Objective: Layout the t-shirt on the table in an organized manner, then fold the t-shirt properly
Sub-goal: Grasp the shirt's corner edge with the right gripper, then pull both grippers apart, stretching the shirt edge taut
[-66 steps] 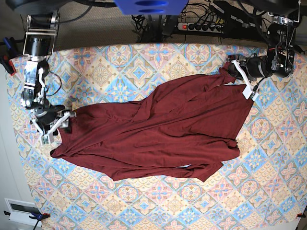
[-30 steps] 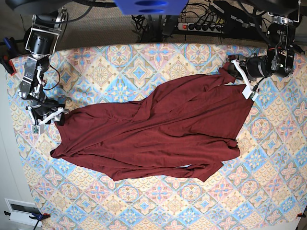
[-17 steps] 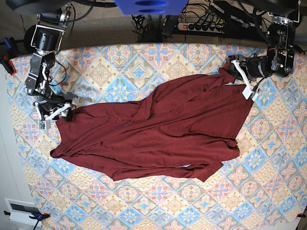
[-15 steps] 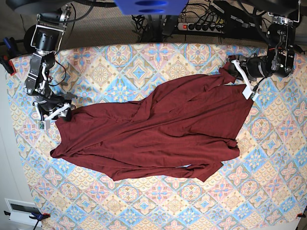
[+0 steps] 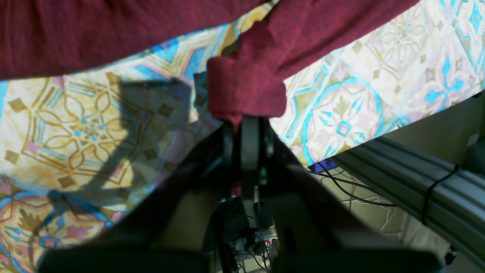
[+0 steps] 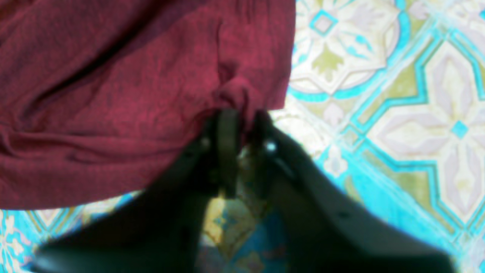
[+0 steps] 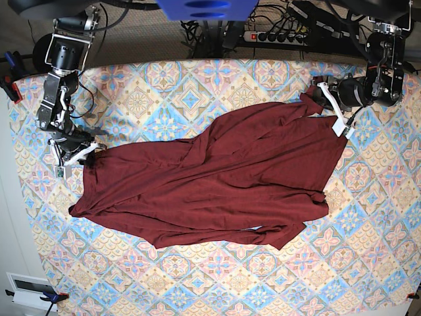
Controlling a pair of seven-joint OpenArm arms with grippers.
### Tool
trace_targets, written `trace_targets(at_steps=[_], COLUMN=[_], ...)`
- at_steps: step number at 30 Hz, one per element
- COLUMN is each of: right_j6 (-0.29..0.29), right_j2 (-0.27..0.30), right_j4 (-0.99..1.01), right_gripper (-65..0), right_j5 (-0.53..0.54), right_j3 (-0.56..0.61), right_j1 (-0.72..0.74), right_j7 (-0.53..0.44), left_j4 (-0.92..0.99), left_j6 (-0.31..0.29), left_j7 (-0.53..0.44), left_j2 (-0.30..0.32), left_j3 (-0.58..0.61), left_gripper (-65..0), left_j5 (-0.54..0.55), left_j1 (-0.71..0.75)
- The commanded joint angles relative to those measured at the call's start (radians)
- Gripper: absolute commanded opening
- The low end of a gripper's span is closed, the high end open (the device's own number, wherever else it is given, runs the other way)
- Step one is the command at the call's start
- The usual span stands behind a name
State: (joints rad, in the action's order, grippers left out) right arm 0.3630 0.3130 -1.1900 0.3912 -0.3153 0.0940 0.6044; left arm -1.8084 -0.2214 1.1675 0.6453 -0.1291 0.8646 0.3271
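A: T-shirt (image 7: 210,181), dark maroon, lies spread on the table (image 7: 368,217), running slantwise from the base view's lower left up to its upper right. Fabric is wrinkled, with long creases along the body; the lower hem edge is folded over near the middle of the bottom side.

B: Left gripper (image 7: 332,105)?

A: At the garment's upper right corner in the base view. The wrist view shows its jaws pressed together on a rolled, bunched bit of maroon cloth (image 5: 246,94); a strip of the shirt stretches away from that bunch, up and to the right. Patterned tablecloth (image 5: 87,125) shows beneath, and the table edge with cables beyond it.

B: Right gripper (image 7: 74,155)?

A: At the shirt's far left corner in the base view, low over the table. Its wrist view is blurred, but the two fingers (image 6: 226,151) stand close together with a pinch of the cloth's edge (image 6: 242,98) drawn up between them, so it holds the t-shirt there.

B: Both corners gripped, then?

A: Yes, one at each opposite end; the rest of the garment rests flat on the table.
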Motion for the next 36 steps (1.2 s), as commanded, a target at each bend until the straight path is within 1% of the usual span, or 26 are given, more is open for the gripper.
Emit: trace_targets(at_steps=[1, 3, 5, 9, 11, 12, 16, 19, 21, 23, 26, 28, 29, 33, 36], right_j6=[0.005, 0.005, 0.005, 0.005, 0.014, 0.018, 0.018, 0.018, 0.018, 0.018, 0.018, 0.018, 0.020, 0.054, 0.092], right_j2=[0.008, 0.007, 0.007, 0.004, 0.004, 0.005, 0.007, 0.007, 0.008, 0.008, 0.008, 0.008, 0.008, 0.010, 0.010], right_j4=[-0.014, -0.023, -0.024, -0.074, -0.101, -0.118, -0.199, -0.252, -0.282, -0.307, -0.333, -0.333, -0.333, -0.334, -0.334], right_gripper=[-65.0, -64.5, -65.0, -65.0, -65.0, -65.0, -65.0, -65.0, -65.0, -65.0, -65.0, -65.0, -65.0, -65.0, -65.0], right_j5=[0.005, 0.005, 0.005, 0.005, 0.005, 0.005, 0.005, 0.005, 0.005, 0.005, 0.005, 0.005, 0.005, 0.005, 0.005], right_j3=[-0.009, -0.015, -0.051, -0.104, -0.112, -0.114, -0.114, -0.114, -0.114, -0.123, -0.193, -0.218, -0.227, -0.229, -0.249], right_j1=[0.017, 0.016, 0.013, 0.008, -0.035, -0.056, -0.113, -0.168, -0.208, -0.244, -0.284, -0.291, -0.293, -0.314, -0.320], right_j7=[-0.018, -0.018, -0.016, -0.014, -0.014, -0.014, -0.014, -0.014, -0.014, -0.014, -0.014, -0.014, -0.014, -0.014, -0.014], left_j4=[-0.015, -0.015, -0.017, -0.018, -0.018, -0.018, -0.018, -0.018, -0.018, -0.018, -0.018, -0.018, -0.018, -0.018, -0.018], left_j6=[-0.003, -0.003, -0.003, -0.005, -0.006, -0.019, -0.114, -0.143, -0.144, -0.144, -0.144, -0.144, -0.146, -0.146, -0.146], left_j7=[-0.010, -0.010, -0.008, -0.013, -0.013, -0.013, -0.013, -0.013, -0.010, -0.013, -0.013, -0.013, -0.013, -0.013, -0.014], left_j2=[0.015, 0.018, 0.020, 0.064, 0.084, 0.095, 0.147, 0.184, 0.199, 0.227, 0.256, 0.261, 0.275, 0.322, 0.322], left_j3=[-0.007, -0.007, -0.007, -0.007, -0.007, -0.007, -0.007, -0.007, -0.007, -0.007, -0.007, -0.007, -0.007, -0.007, -0.008], left_gripper=[-65.0, -65.0, -65.0, -65.0, -65.0, -65.0, -65.0, -65.0, -65.0, -65.0, -65.0, -65.0, -65.0, -65.0, -65.0], left_j5=[0.009, 0.009, 0.011, 0.011, 0.011, 0.011, 0.011, 0.011, 0.011, 0.011, 0.011, 0.011, 0.011, 0.011, 0.011], left_j1=[-0.004, -0.004, -0.004, 0.034, 0.047, 0.057, 0.082, 0.083, 0.086, 0.120, 0.151, 0.151, 0.151, 0.165, 0.163])
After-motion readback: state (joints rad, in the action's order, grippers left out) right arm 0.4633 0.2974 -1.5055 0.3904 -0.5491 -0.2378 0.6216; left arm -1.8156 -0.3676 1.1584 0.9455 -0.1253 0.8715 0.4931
